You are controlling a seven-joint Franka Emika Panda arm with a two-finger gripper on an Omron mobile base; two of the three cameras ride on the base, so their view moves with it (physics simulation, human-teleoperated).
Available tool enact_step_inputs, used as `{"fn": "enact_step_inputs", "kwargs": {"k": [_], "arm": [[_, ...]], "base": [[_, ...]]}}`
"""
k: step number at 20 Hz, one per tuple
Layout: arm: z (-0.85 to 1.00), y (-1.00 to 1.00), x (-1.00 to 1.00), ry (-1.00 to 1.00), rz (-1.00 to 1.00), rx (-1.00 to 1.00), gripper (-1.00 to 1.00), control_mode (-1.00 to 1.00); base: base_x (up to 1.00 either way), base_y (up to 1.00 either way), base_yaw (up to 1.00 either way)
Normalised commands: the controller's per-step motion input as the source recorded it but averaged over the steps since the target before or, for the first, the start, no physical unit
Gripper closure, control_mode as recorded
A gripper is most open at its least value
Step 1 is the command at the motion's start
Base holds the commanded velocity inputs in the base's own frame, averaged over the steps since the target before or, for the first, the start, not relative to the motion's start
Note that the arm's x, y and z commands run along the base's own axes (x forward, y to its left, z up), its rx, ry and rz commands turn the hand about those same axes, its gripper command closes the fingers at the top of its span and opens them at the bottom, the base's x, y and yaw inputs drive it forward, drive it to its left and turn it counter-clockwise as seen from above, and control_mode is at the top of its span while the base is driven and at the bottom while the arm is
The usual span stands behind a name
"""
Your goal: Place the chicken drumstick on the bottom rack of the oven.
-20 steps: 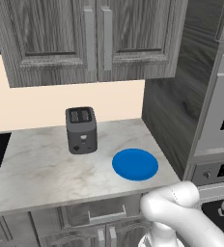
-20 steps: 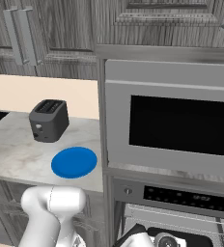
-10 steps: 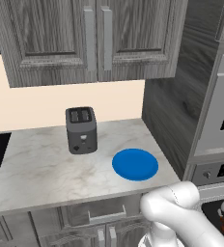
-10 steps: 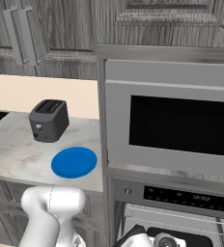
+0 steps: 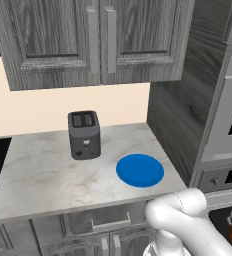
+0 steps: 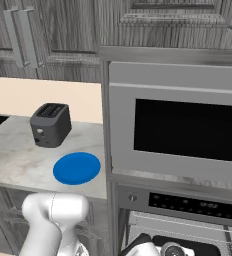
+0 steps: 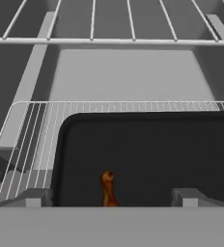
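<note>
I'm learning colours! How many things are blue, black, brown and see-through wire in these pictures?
Blue: 1, the plate
Black: 2, the toaster and the tray
Reddish-brown: 1, the chicken drumstick
Wire: 2, the oven racks, upper and lower
Total: 6

Inside the oven [image 6: 178, 200], open room between the upper wire rack [image 7: 114, 29] and the lower rack [image 7: 32, 140], clear back to the grey rear wall. Dark tray [image 7: 147, 154] covering most of the lower rack, its raised rim a low barrier; bare wire strip left open along the tray's left side. Claw [image 7: 111, 198] low over the tray's near edge, fingertips [image 7: 34, 197] set wide, chicken drumstick [image 7: 107, 188] lying between them. Out on the tabletop [image 5: 38, 175], toaster [image 5: 84, 134] and blue plate [image 5: 140, 170] well apart, free marble between and to the left; tall cabinet side wall [image 5: 180, 120] closing off the right.
</note>
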Motion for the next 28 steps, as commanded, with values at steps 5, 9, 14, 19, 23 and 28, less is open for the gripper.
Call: {"fn": "enact_step_inputs", "kwargs": {"k": [5,9,14,19,23,28], "arm": [[0.63,-0.1,-0.61,0.05,-0.07,0.0,-1.0,-1.0],[0.46,0.07,-0.96,0.04,0.0,0.0,-1.0,-1.0],[0.95,0.07,-0.84,0.0,-0.01,0.01,-1.0,-1.0],[1.0,0.27,-0.56,0.05,-0.01,-0.05,-1.0,-1.0],[1.0,0.45,-0.5,0.03,0.0,-0.07,-1.0,-1.0],[1.0,0.31,-0.41,0.0,0.0,-0.1,-1.0,-1.0]], "base": [[0.0,0.0,0.0],[0.0,0.0,0.0],[0.0,0.0,0.0],[0.0,0.0,0.0],[0.0,0.0,0.0],[0.0,0.0,0.0]]}}
